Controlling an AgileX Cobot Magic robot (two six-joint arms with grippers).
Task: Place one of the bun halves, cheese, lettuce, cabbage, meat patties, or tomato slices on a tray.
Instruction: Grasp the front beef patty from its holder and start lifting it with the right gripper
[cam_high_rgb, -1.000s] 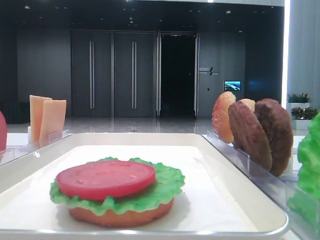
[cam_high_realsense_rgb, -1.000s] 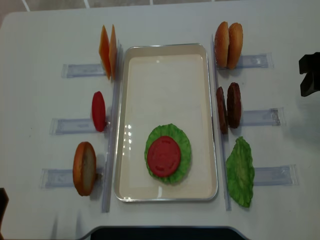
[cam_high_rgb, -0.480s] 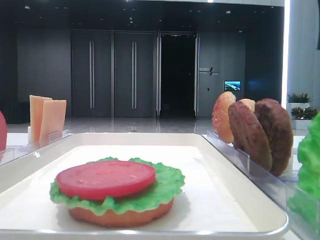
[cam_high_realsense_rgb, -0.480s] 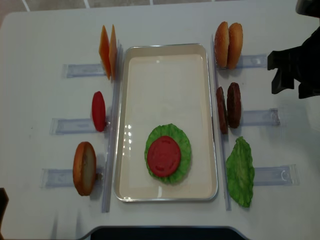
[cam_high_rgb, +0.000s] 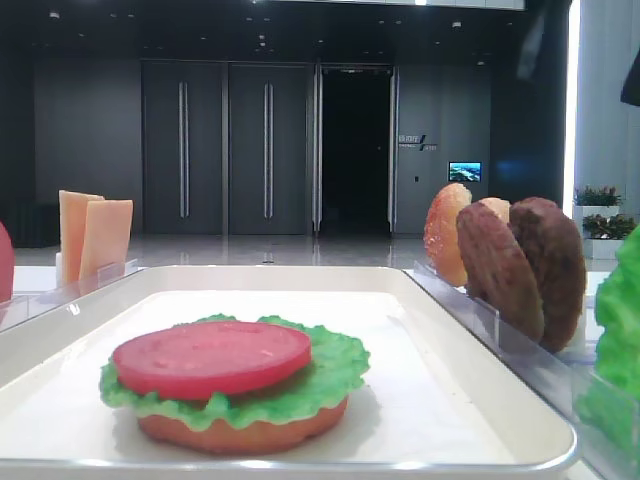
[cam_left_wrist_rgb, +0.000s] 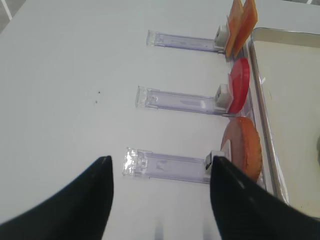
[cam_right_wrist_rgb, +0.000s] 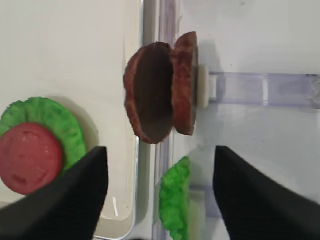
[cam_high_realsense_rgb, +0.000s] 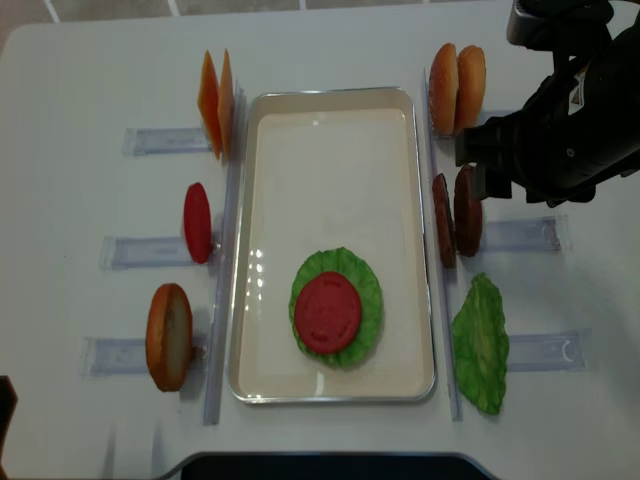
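Two meat patties (cam_high_realsense_rgb: 457, 215) (cam_right_wrist_rgb: 160, 92) stand on edge in a clear rack right of the white tray (cam_high_realsense_rgb: 255, 250). My right gripper (cam_high_realsense_rgb: 478, 172) (cam_right_wrist_rgb: 160, 150) hovers open above them, holding nothing. On the tray lies a stack: a bun half, lettuce (cam_high_realsense_rgb: 367, 285), and a tomato slice (cam_high_realsense_rgb: 327, 312) on top. Two bun halves (cam_high_realsense_rgb: 457, 90) stand at the far right, and a lettuce leaf (cam_high_realsense_rgb: 481, 343) at the near right. Cheese (cam_high_realsense_rgb: 217, 103), another tomato slice (cam_high_realsense_rgb: 197, 222) and a bun half (cam_high_realsense_rgb: 168, 335) stand on the left. My left gripper (cam_left_wrist_rgb: 161, 160) is open over the table. No cabbage is in view.
Clear plastic racks (cam_high_realsense_rgb: 515, 235) run out from both long sides of the tray across the white table (cam_high_realsense_rgb: 80, 80). One rack (cam_left_wrist_rgb: 167, 165) lies just below my left gripper. The right arm's dark body (cam_high_realsense_rgb: 580, 110) fills the far right corner.
My right arm has come in from the right edge and moved left until its gripper hangs over the meat patties. The food and the left gripper have not moved.
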